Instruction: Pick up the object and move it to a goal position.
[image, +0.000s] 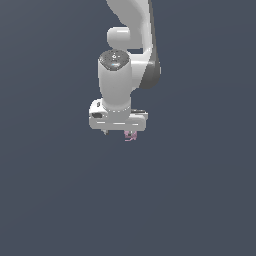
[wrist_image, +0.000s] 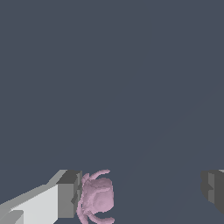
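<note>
Slate-blue ground fills both views, flat and featureless, with nothing else lying on it around the arm; the white arm (image: 131, 45) hangs down from the top of the exterior view, its wrist pointing straight downward; the gripper (image: 119, 133) sits at its lower end, with the jaws standing wide open; in the wrist view one grey finger pad (wrist_image: 69, 194) and the other pad (wrist_image: 213, 189) are well apart, with bare ground showing in the gap between them; the object (wrist_image: 96, 197), a small pink-mauve lump with thin curved bits sticking out, lies right against the inner face of the first pad, seemingly touching it, and far from the second; in the exterior view it peeks out just beneath the gripper body toward the exterior view's right, mostly hidden by the hand; whether it rests on the ground cannot be told.
</note>
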